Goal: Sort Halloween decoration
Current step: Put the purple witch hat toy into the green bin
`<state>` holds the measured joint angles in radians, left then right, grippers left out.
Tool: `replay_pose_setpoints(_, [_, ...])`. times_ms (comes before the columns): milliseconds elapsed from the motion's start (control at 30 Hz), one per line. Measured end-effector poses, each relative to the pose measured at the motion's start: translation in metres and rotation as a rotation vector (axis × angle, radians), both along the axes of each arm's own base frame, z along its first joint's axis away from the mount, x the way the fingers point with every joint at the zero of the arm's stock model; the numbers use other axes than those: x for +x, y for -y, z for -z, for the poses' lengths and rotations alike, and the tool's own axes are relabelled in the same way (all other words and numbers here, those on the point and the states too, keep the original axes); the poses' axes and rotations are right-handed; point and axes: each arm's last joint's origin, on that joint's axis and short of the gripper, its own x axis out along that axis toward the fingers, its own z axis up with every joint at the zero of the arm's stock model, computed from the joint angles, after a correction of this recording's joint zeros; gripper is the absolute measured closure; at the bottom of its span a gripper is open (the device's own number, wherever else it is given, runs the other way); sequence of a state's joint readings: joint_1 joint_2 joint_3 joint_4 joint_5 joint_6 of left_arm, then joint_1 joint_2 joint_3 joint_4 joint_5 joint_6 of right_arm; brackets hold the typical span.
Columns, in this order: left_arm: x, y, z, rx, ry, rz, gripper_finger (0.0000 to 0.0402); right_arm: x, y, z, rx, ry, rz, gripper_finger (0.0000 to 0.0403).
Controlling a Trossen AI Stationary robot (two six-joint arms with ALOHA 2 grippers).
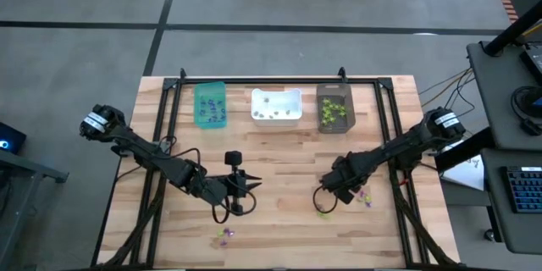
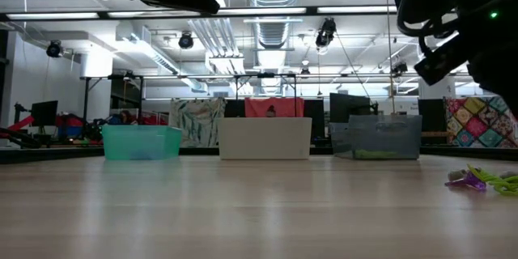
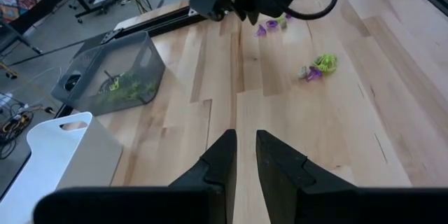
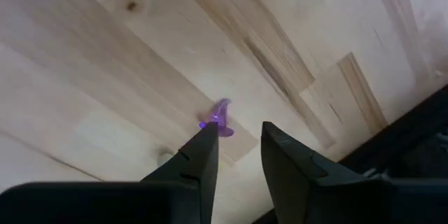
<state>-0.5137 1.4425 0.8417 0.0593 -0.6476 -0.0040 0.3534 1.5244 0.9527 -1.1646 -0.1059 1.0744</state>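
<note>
The left gripper's [image 3: 241, 155] jaws are standing narrowly apart with nothing between them, hovering over bare wood at the middle of the table [image 1: 279, 157]. The right gripper's [image 4: 236, 155] jaws are also parted by a small gap, and a purple trinket [image 4: 220, 120] is lying on the wood just beyond the tip of one finger [image 4: 204, 152]; whether that finger is touching it is hard to say from the right wrist view. Going left to right along the far edge, the teal bin [image 1: 210, 104] is holding purple pieces, the white bin [image 1: 276, 107] is holding a few pale ones, and the dark brown bin [image 1: 334, 108] is holding lime-green ones. Loose trinkets are lying near the front edge [image 1: 224, 235] on the left side, and more purple and green pieces [image 1: 365, 196] are sitting just beside the right gripper [image 1: 329, 193], low over the right half of the table.
</note>
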Motion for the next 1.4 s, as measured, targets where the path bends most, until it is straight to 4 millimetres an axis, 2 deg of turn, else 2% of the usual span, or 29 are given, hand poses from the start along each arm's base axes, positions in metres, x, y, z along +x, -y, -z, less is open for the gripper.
replay_pose_setpoints(667, [0.000, 0.000, 0.000, -0.006, -0.002, -0.003, 0.0363, -0.007, 0.000, 0.019, 0.025, -0.012, 0.030, 0.0293])
replay_pose_setpoints(1000, [0.000, 0.000, 0.000, -0.006, -0.001, -0.004, 0.0363, -0.007, 0.001, 0.022, 0.001, 0.008, -0.008, 0.0293])
replay_pose_setpoints(1400, [0.005, 0.002, 0.012, 0.010, -0.036, -0.006, 0.0363, -0.005, 0.000, 0.023, 0.022, 0.018, 0.016, 0.0242])
